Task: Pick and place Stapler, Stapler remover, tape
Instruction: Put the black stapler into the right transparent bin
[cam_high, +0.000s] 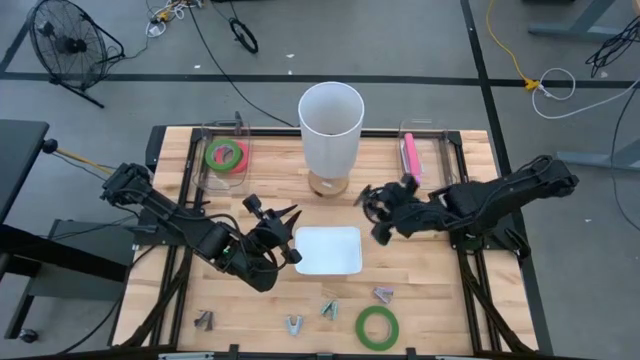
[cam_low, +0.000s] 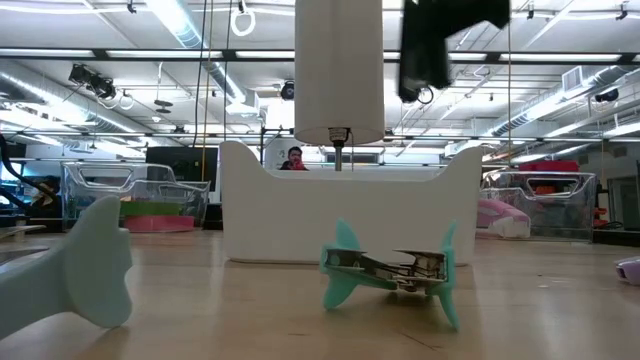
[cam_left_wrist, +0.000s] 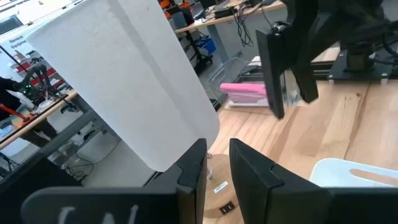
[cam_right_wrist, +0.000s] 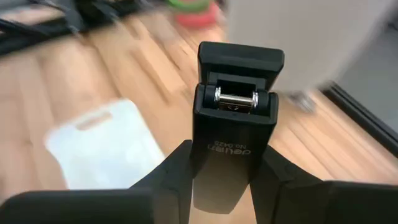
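Note:
My right gripper (cam_high: 383, 212) is shut on a black stapler (cam_right_wrist: 233, 118) and holds it in the air between the white tray (cam_high: 328, 251) and the right clear bin (cam_high: 420, 150). The stapler also shows high up in the low view (cam_low: 428, 45) and in the left wrist view (cam_left_wrist: 278, 71). My left gripper (cam_high: 285, 235) hovers at the tray's left edge, empty, its fingers (cam_left_wrist: 194, 167) a narrow gap apart. Several staple removers (cam_high: 329, 308) of different colours and a green tape ring (cam_high: 377, 326) lie on the table near its front edge. My right gripper pinches the black stapler by its two long sides (cam_right_wrist: 200, 155) between its two fingers. The fingers lie along the stapler, whose pin end (cam_right_wrist: 235, 98) sticks out past the fingertips. The stapler is lifted clear of the table and stands close to upright in the low view.
A tall white cylinder (cam_high: 330, 130) stands behind the tray. The left clear bin (cam_high: 226, 155) holds a green and a red tape ring; the right bin holds a pink stapler (cam_high: 410, 155). A person (cam_low: 294, 158) sits in the room beyond the table.

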